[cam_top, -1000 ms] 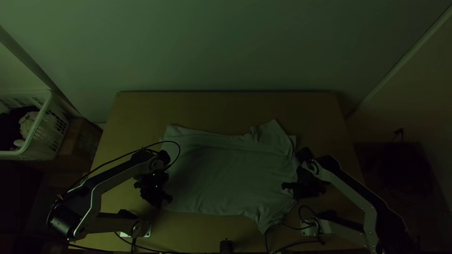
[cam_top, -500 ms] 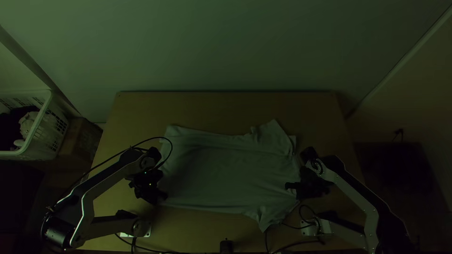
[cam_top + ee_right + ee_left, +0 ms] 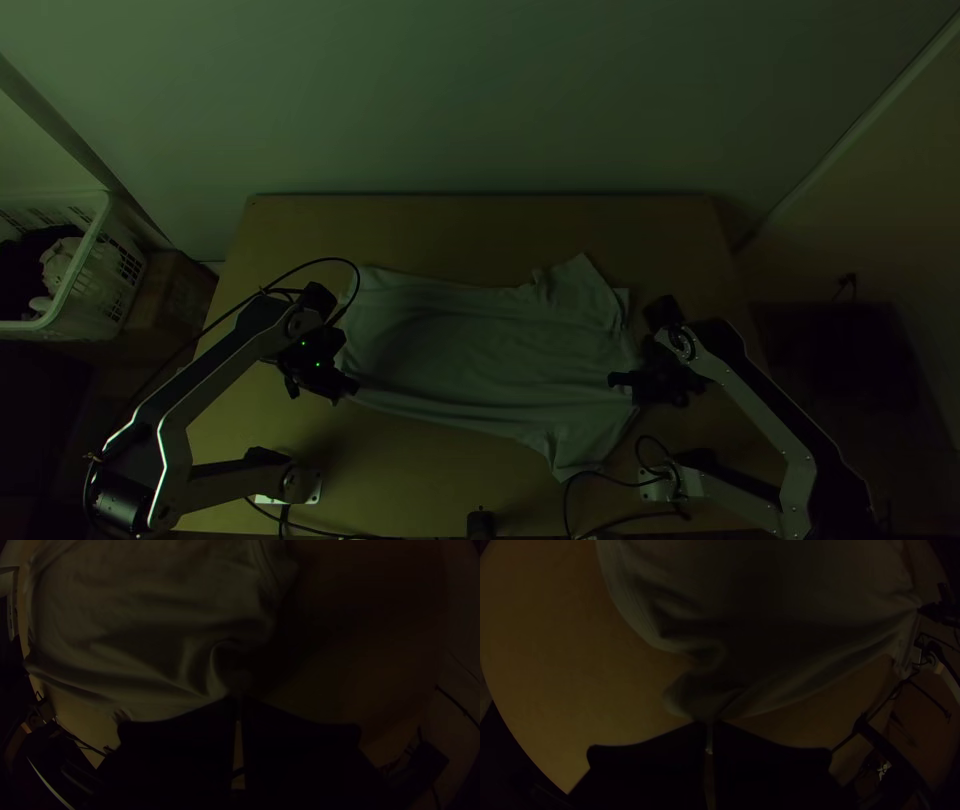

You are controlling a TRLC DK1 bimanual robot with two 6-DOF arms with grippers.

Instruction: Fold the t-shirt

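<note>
The pale t-shirt (image 3: 480, 350) lies spread across the middle of the table, its sleeves toward the right arm and its near edge lifted and pulled taut. My left gripper (image 3: 350, 388) holds the hem's near corner at the shirt's left end; in the left wrist view the left gripper (image 3: 709, 724) is shut on bunched cloth (image 3: 705, 695). At the shirt's right end, between the sleeves, is my right gripper (image 3: 615, 380). The right wrist view has the right gripper (image 3: 238, 702) shut on gathered cloth (image 3: 220, 677) near the collar end.
Bare wooden table (image 3: 450, 235) extends beyond the shirt's far side. A white basket (image 3: 95, 255) with clothes stands left of the table. Cables (image 3: 600, 475) loop near the right base, and a small black object (image 3: 481, 523) is at the near edge.
Both grippers have moved up the picture, the left one farther and slightly left. The shirt's near edge has gone with them, and the near sleeve has shifted slightly the same way.
</note>
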